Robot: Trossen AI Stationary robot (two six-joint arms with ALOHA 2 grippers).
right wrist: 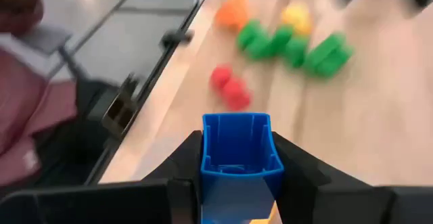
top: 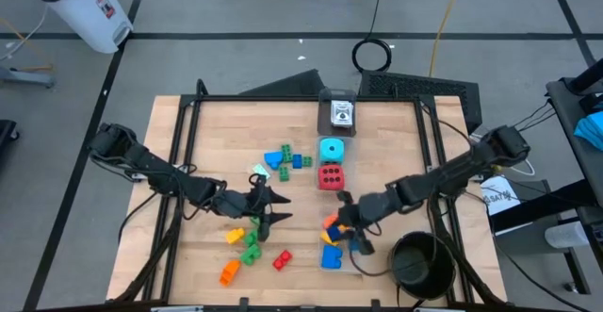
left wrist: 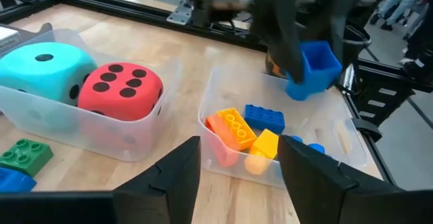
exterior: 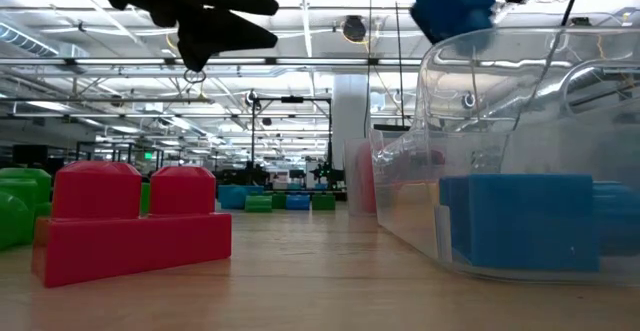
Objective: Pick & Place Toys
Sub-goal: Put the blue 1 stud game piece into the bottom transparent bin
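While the right hand (right wrist: 237, 158) hangs above a clear box (left wrist: 338, 139) near the surface's (top: 188, 152) front edge, it is clamped on a blue brick (right wrist: 238, 158). Orange, yellow and blue bricks (left wrist: 247, 132) lie in that box. The left hand (left wrist: 240, 166), fingers apart and empty, hovers just beside it, over scattered green bricks (top: 251, 246).

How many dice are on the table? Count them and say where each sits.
2. The cyan die and the red die sit side by side in one clear box at mid-table; others could be hidden.
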